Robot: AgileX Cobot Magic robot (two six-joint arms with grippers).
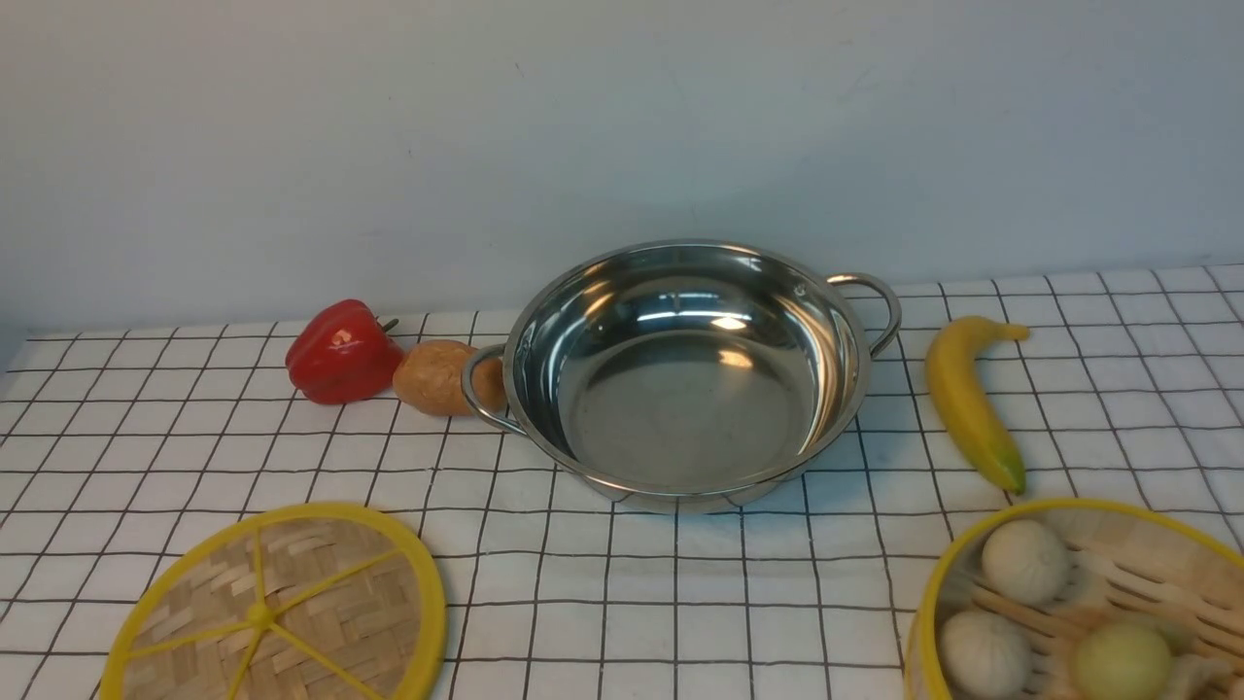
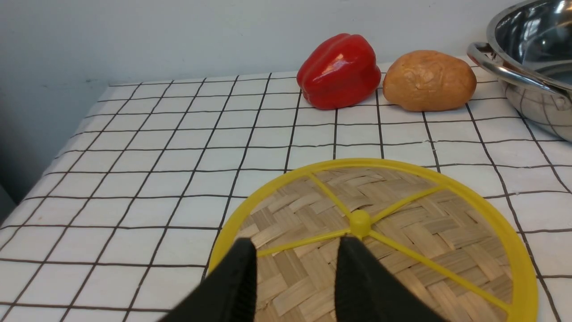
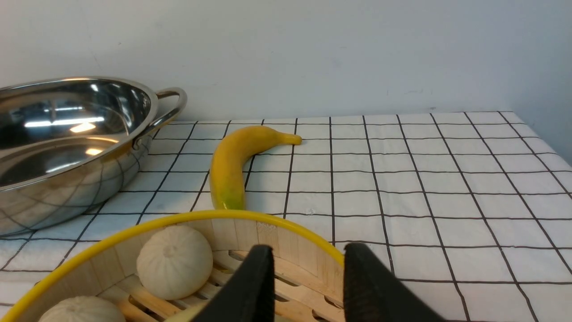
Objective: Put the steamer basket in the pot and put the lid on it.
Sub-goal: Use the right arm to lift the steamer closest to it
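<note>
Jaws on both arms stand parted and hold nothing: our left gripper [image 2: 297, 243] hangs over the lid [image 2: 371, 232], a yellow spoke showing between its fingers just short of the centre knob, while our right gripper [image 3: 308, 250] hangs over the steamer basket [image 3: 178, 220], whose wooden wall shows between its fingers. That basket sits on the checked cloth [image 1: 680, 603] at the front right, well apart from the empty pot [image 1: 690, 408] mid-table, with a banana [image 1: 967, 403] beside the pot; the lid lies flat at the front left. We judge the basket light and stiff but thin-walled, and the loose buns [image 1: 1025, 561] inside could roll, so we would pinch the yellow-rimmed wall, one finger inside and one outside, and keep it level. We expect the lid, light and flat, to lift best by its knob.
</note>
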